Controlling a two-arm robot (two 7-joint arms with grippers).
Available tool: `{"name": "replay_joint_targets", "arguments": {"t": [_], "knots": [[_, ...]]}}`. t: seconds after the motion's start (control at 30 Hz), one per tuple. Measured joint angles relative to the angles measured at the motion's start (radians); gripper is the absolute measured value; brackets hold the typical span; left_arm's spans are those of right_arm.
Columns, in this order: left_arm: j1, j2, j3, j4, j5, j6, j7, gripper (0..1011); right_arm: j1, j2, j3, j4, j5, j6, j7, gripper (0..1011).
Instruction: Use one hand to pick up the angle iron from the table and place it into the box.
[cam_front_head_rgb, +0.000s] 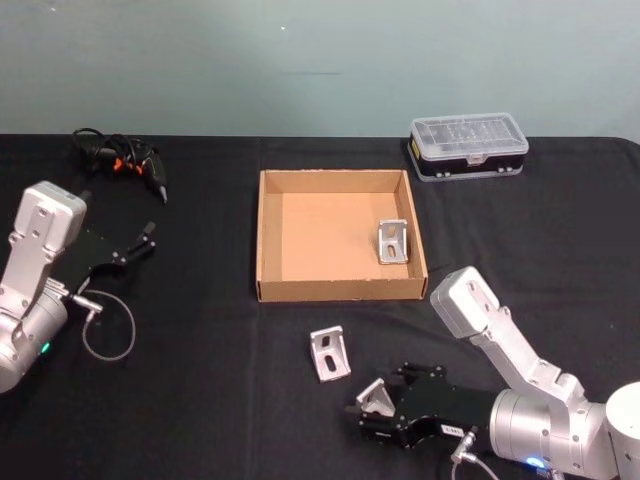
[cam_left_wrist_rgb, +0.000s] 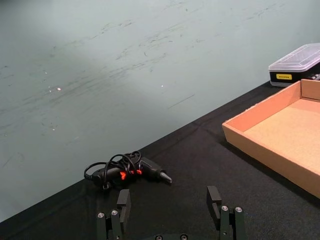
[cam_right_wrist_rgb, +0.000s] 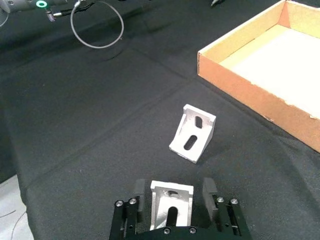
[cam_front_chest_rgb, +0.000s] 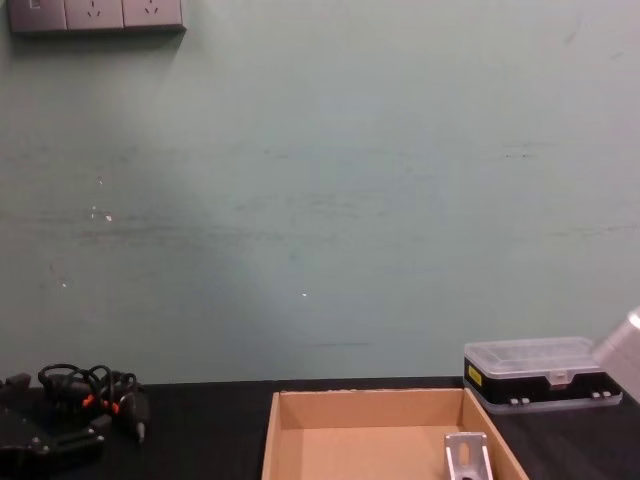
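We see a wide, shallow tan cardboard box with low straight walls and a plain brown floor, resting on the matte black bench. Against the box's right wall stands the boxed angle iron, a silver L-shaped metal bracket with slotted faces.

Two more brackets of the same dull cast metal lie on the bench in front of the box. The loose angle iron sits just outside the front wall, tilted, with two oblong slots showing. Farther out from that wall is the nearest angle iron, set between the flat black fingers of the right gripper. The fingers are spread to either side of it, with a thin gap on at least one side, so they are not yet clamped.

Well to the left of the box, the left gripper has its fingers spread wide with nothing between them. Beyond it lies a tangled bundle of black cables with orange marks. Behind the box's right corner sits a clear-lidded black plastic case.
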Motion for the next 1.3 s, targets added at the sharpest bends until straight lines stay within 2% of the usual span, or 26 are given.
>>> {"name": "replay_joint_targets", "arguments": {"t": [0.03, 0.07, 0.1, 0.17, 0.2, 0.3, 0.63, 0.97, 1.1, 1.3], "knots": [[0.000, 0.000, 0.000, 0.000, 0.000, 0.000, 0.000, 1000, -0.001, 0.000, 0.000, 0.000, -0.001, 0.000, 0.002, 743], [0.000, 0.000, 0.000, 0.000, 0.000, 0.000, 0.000, 1000, -0.001, 0.000, 0.001, 0.000, -0.001, 0.000, 0.002, 666], [0.000, 0.000, 0.000, 0.000, 0.000, 0.000, 0.000, 1000, -0.002, 0.000, 0.001, 0.000, -0.002, 0.000, 0.004, 666], [0.000, 0.000, 0.000, 0.000, 0.000, 0.000, 0.000, 1000, -0.003, 0.001, 0.001, 0.000, -0.003, 0.000, 0.005, 609], [0.000, 0.000, 0.000, 0.000, 0.000, 0.000, 0.000, 1000, -0.004, 0.001, 0.001, 0.000, -0.004, 0.000, 0.007, 548], [0.000, 0.000, 0.000, 0.000, 0.000, 0.000, 0.000, 1000, -0.005, 0.002, 0.002, 0.000, -0.006, 0.000, 0.009, 474], [0.000, 0.000, 0.000, 0.000, 0.000, 0.000, 0.000, 1000, -0.021, 0.010, 0.026, -0.030, -0.008, -0.010, 0.002, 472], [0.000, 0.000, 0.000, 0.000, 0.000, 0.000, 0.000, 1000, -0.024, 0.016, 0.102, -0.104, 0.008, -0.037, -0.035, 472], [0.000, 0.000, 0.000, 0.000, 0.000, 0.000, 0.000, 1000, 0.002, 0.003, 0.118, -0.111, 0.007, -0.046, -0.045, 472], [0.000, 0.000, 0.000, 0.000, 0.000, 0.000, 0.000, 1000, 0.079, -0.039, 0.114, -0.071, -0.013, -0.057, -0.054, 472]]}}
